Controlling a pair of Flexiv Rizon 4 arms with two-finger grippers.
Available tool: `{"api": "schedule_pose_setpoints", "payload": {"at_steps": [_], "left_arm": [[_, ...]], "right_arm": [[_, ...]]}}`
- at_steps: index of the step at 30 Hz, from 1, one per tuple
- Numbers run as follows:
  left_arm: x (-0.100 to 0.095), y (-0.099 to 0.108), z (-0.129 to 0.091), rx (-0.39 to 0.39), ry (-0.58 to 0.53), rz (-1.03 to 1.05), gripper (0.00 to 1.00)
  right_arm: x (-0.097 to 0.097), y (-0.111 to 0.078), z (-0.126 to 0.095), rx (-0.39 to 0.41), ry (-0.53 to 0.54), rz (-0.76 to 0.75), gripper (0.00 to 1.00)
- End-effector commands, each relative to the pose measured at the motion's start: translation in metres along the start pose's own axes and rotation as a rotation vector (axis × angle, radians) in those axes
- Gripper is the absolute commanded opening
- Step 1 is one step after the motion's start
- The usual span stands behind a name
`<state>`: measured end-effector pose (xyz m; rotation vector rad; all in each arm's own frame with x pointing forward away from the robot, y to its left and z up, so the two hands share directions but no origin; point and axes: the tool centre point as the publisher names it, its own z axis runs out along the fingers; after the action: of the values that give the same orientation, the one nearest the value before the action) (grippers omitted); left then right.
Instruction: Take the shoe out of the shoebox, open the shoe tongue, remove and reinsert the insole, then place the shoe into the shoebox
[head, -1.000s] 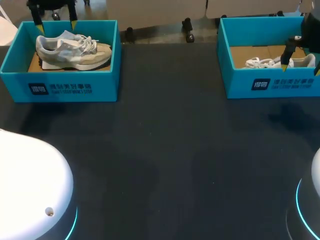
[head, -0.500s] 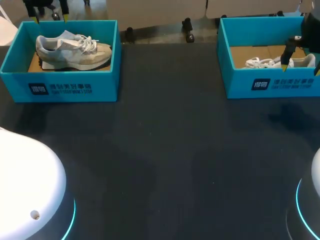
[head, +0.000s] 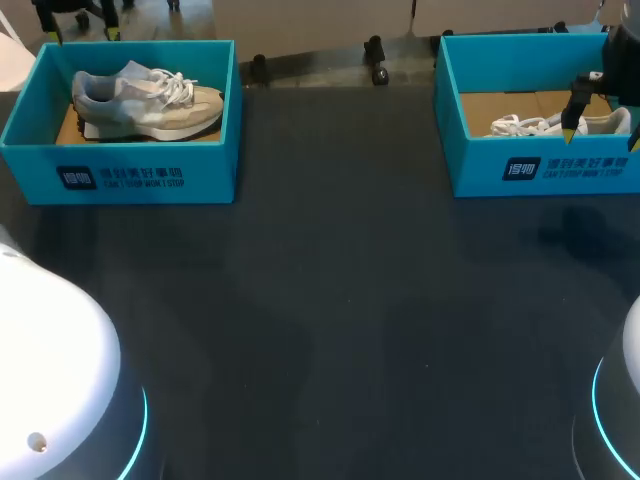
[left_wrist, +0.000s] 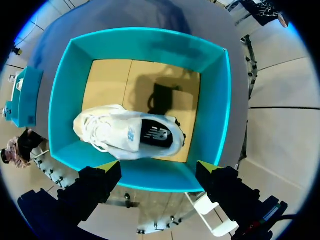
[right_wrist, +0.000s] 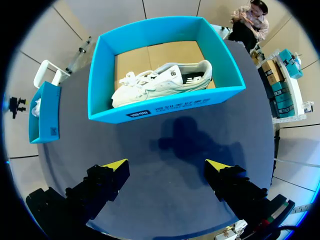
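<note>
- Head view: holding left gripper (head: 80, 34) high over the back wall of left box (head: 130, 178), fingers spread wide and gripping nothing.
- Finding left shoe (head: 146, 100) sitting on its sole inside that box, under and just ahead of the gripper, touching neither finger.
- Left wrist view: looking straight down past left gripper (left_wrist: 157, 169) into left box (left_wrist: 142, 42), with left shoe (left_wrist: 127, 136) lying on the cardboard floor (left_wrist: 112, 82) close to the wall nearest the fingertips and well apart from the opposite wall.
- Head view again: hanging right gripper (head: 602, 132) open and empty at the front of right box (head: 520, 170), yellow tips overlapping its front wall and one finger hiding the middle of right shoe (head: 520, 126).
- Right wrist view: hovering right gripper (right_wrist: 166, 166) above the table (right_wrist: 240, 130), fingers wide apart with nothing between them.
- Seeing right box (right_wrist: 165, 107) ahead of the fingers and apart from them, right shoe (right_wrist: 160, 82) resting inside, nearer the wall facing the gripper.
- Throwing a shadow (right_wrist: 190, 137) onto the table between the fingertips and that box.
</note>
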<state>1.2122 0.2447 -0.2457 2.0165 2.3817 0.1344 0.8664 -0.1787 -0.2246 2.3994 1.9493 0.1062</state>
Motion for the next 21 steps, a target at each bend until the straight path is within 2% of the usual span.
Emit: {"api": "schedule_pose_setpoints", "payload": {"at_steps": [1, 13, 21], "left_arm": [[0.002, 0.025, 0.008, 0.037, 0.003, -0.019, 1.0], [0.01, 0.026, 0.015, 0.074, -0.016, 0.083, 1.0], [0.022, 0.01, 0.024, 0.058, -0.016, 0.16, 1.0]], "right_arm": [[0.0, 0.0, 0.0, -0.001, 0.001, 0.0, 1.0], [0.0, 0.0, 0.0, -0.001, 0.001, 0.0, 1.0], [0.0, 0.0, 0.0, -0.001, 0.001, 0.0, 1.0]]}}
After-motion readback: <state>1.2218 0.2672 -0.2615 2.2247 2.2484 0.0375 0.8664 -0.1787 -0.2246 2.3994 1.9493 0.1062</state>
